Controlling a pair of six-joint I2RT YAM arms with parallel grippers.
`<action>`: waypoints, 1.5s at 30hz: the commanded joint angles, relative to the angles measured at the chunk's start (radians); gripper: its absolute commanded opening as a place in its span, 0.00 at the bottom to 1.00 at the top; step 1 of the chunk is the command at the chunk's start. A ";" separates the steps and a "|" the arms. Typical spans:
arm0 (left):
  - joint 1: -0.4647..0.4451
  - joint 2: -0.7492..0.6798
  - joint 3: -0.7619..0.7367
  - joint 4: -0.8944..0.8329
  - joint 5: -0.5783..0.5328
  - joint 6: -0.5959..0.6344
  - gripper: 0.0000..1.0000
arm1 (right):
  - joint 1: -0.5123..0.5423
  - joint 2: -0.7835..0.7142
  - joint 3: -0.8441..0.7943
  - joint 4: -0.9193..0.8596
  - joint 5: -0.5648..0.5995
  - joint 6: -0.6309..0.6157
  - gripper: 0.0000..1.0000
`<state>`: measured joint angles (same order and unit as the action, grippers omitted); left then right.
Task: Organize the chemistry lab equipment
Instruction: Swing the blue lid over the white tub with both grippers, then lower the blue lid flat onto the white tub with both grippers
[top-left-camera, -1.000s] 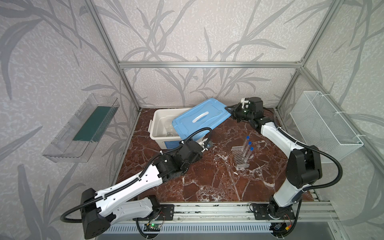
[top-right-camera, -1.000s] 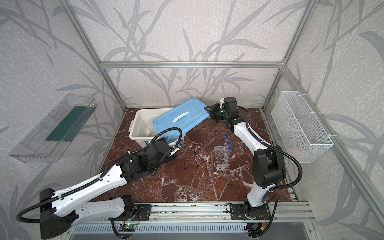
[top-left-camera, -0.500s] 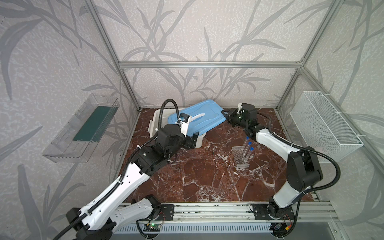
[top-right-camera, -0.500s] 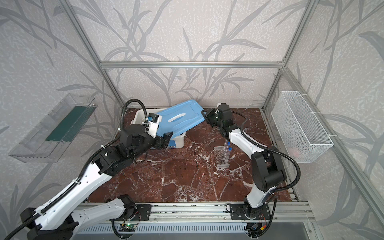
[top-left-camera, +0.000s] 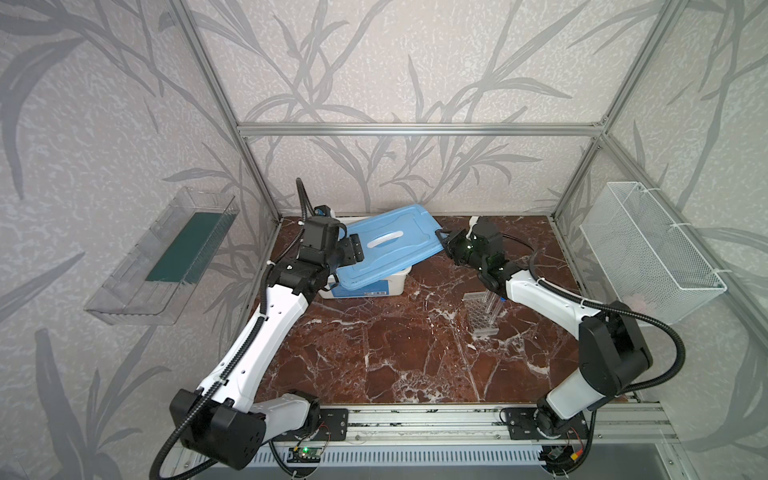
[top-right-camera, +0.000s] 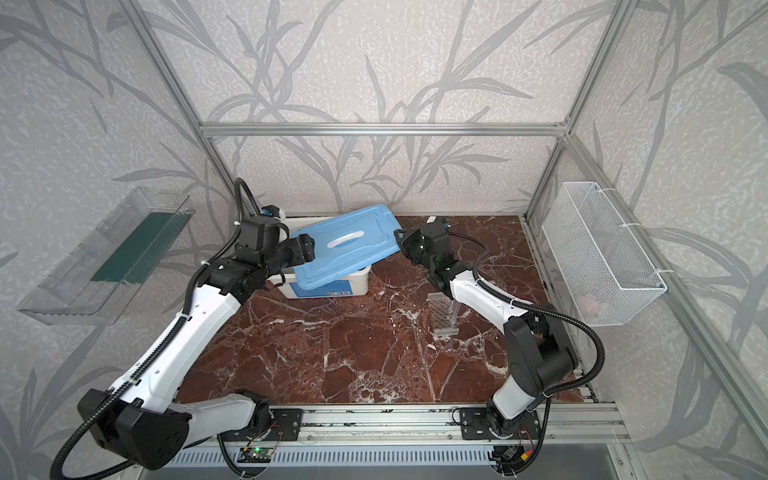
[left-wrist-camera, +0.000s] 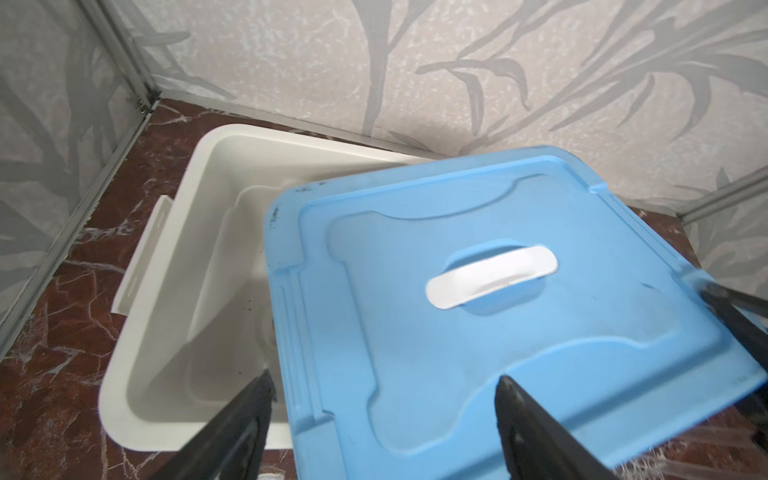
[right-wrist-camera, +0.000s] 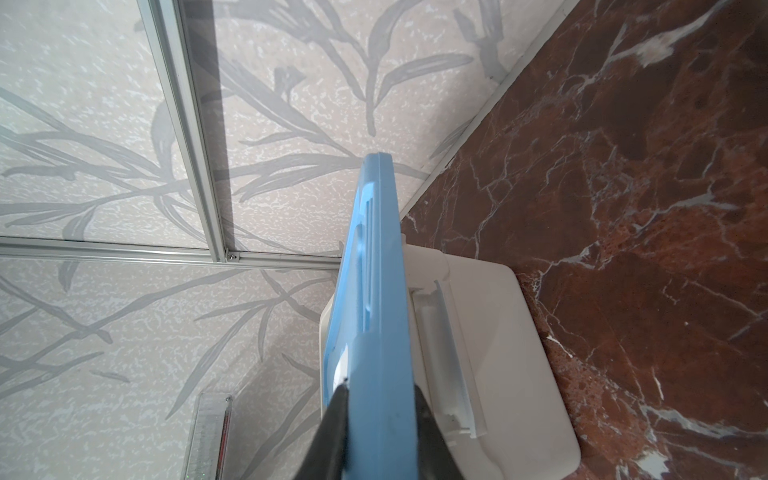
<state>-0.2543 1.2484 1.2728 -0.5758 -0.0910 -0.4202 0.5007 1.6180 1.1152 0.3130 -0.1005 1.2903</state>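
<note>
Lid (top-left-camera: 399, 253) — blue, askew over white tub (top-left-camera: 374, 287) at twelve o'clock — hangs clamped in right tool (top-left-camera: 443, 239); left tool (top-left-camera: 355, 250) stands apart.

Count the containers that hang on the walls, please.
2. A clear tray hangs on the left wall; a wire basket hangs on the right wall. Both are in full view.

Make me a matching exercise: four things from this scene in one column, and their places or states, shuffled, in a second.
Things:
1. blue lid
2. left gripper
3. clear rack
4. wire basket

Places or states:
A. hangs on the side wall
B. open, at one end of the lid
C. tilted over the white tub, its edge pinched by the right gripper
D. stands on the marble table

Pairs: 1-C, 2-B, 3-D, 4-A
</note>
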 joint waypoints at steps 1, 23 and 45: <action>0.062 0.043 -0.002 0.009 -0.007 0.003 0.86 | 0.026 0.033 -0.034 -0.057 0.054 -0.110 0.17; 0.227 0.305 0.080 0.008 -0.121 0.046 0.86 | 0.058 0.112 0.013 -0.113 0.006 -0.152 0.29; 0.290 0.376 0.101 0.062 0.107 0.011 0.95 | 0.158 0.212 0.180 -0.266 -0.081 -0.268 0.37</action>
<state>0.0410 1.6100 1.3666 -0.4847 -0.0296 -0.3973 0.6243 1.7977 1.2659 0.1532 -0.1413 1.1019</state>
